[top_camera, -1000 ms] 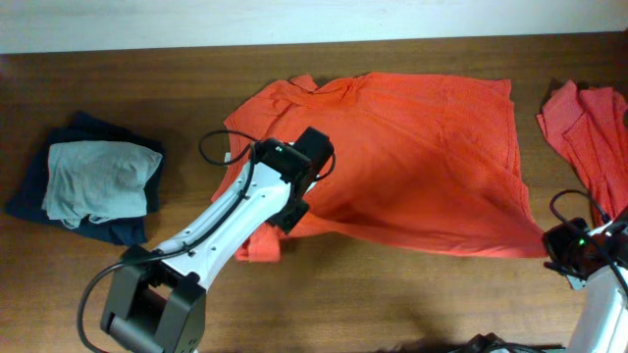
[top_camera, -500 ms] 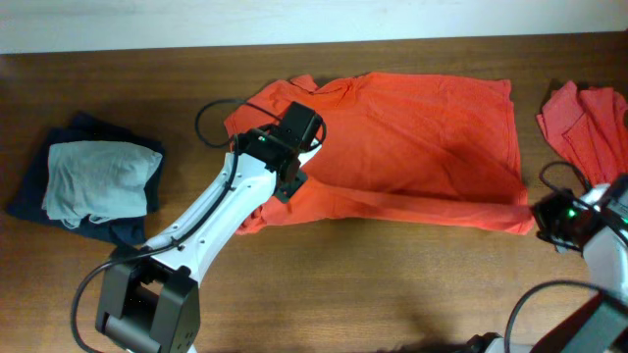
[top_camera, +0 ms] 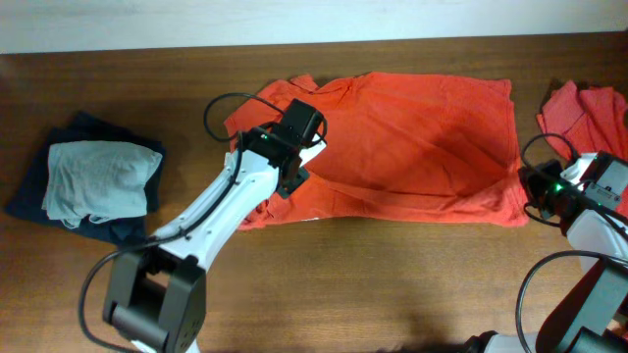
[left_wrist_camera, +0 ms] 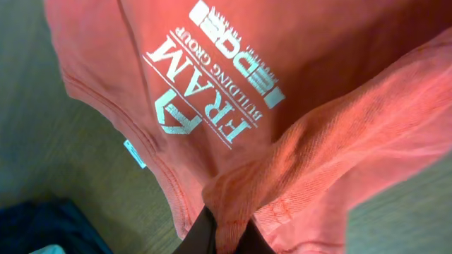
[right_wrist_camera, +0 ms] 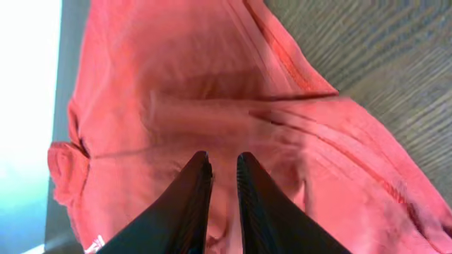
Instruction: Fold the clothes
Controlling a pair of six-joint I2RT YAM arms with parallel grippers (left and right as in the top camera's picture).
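The T-shirt [top_camera: 412, 147] is spread at table centre, its 6 o'clock edge apparently folded over. At 9 o'clock, cloth is pinched in the closed left gripper [left_wrist_camera: 224, 224], presumably tensioning the fold. At 3 o'clock, the right gripper [right_wrist_camera: 222, 166] is nearly closed; whether it grips cannot be told.

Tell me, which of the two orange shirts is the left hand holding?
The spread-out shirt in the middle, with the white FRAM logo; the left hand pinches its edge. The bunched shirt at the right edge is not held.
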